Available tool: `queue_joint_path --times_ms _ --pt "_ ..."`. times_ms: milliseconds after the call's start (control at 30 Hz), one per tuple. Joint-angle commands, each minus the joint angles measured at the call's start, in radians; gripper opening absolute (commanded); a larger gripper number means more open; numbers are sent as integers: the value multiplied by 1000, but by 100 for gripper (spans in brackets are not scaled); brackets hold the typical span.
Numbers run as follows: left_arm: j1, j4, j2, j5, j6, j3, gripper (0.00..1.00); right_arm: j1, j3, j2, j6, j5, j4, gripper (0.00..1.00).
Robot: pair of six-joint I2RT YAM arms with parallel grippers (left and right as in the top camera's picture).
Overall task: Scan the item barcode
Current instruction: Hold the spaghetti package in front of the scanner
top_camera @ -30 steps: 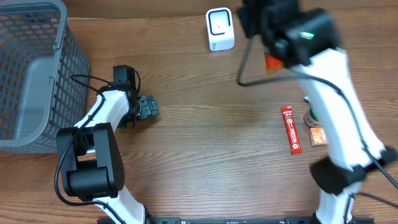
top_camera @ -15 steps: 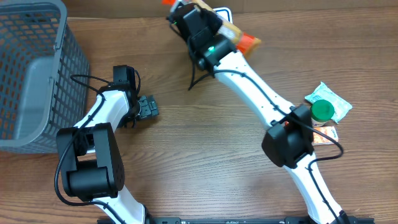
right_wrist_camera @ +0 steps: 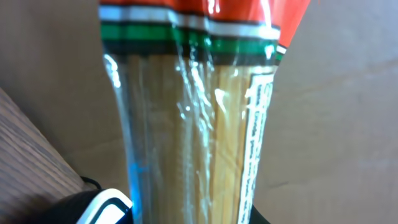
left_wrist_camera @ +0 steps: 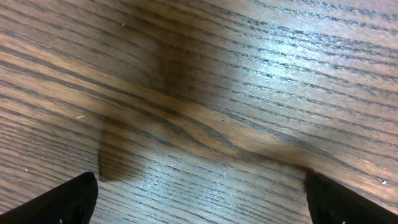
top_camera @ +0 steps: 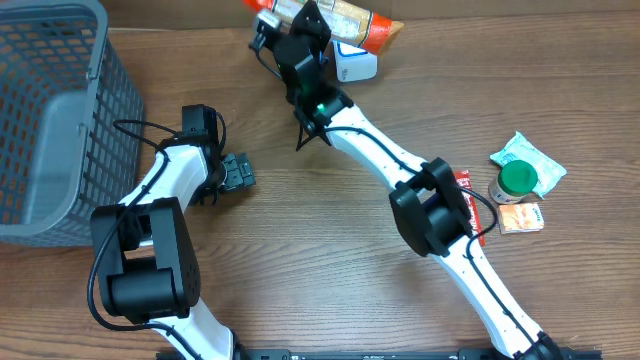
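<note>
**ITEM:** pasta pack (top_camera: pixel 350 20). Long clear bag of dry spaghetti w/ red/orange printed ends.

**LOC:** Off the table (top_camera: pixel 330 260) at the far edge, lying roughly crosswise. In the overhead view it overlaps the top edge of the white scanner (top_camera: pixel 358 64). In the right wrist view the bag (right_wrist_camera: pixel 186 124) fills the frame, w/ a corner of the scanner (right_wrist_camera: pixel 102 205) low-left of it. Touching or just above: can't tell.

**HELD BY:** right gripper (top_camera: pixel 298 22), fingers clamped on the pack toward its red end. Most of the length sticks out toward the orange end.

**OTHER ARM:** left gripper (top_camera: pixel 238 172), fingers wide apart w/ nothing btwn them. It is low over bare wood, well apart from the pack.

**HANDLING (est.):**
- Wt light to moderate.
- Bundle is stiff lengthwise but brittle, so it prob. snaps if bent or squeezed hard.
- Film is glossy, likely slippery, and its creases throw glare.
- Off-centre hold means the long end may droop or swing when turned.
- Best hold: across the bundle nearer its middle, on the flat sides, clear of the white label strip (right_wrist_camera: pixel 258 137) so the print stays uncovered.

**BARCODE:** Not legible, prob. on the label strip. Whether it faces the scanner window: can't tell.

**ALSO PRESENT:** basket (top_camera: pixel 50 120) far left. Green-cap jar (top_camera: pixel 518 180) at the right side, well apart.
</note>
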Motion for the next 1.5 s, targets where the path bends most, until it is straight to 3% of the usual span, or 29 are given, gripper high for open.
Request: queue_joint_path --times_ms 0,633,933,1467 --pt "5 -5 37 -54 19 -24 100 -10 34 -26 -142 -55 79 4" --pt "5 -5 37 -54 19 -24 100 -75 42 -4 -126 -156 61 3" --pt "5 -5 37 -54 20 -24 100 -78 42 -4 296 -156 169 3" --pt "5 -5 37 -54 20 -24 100 -79 41 3 141 -154 182 3"
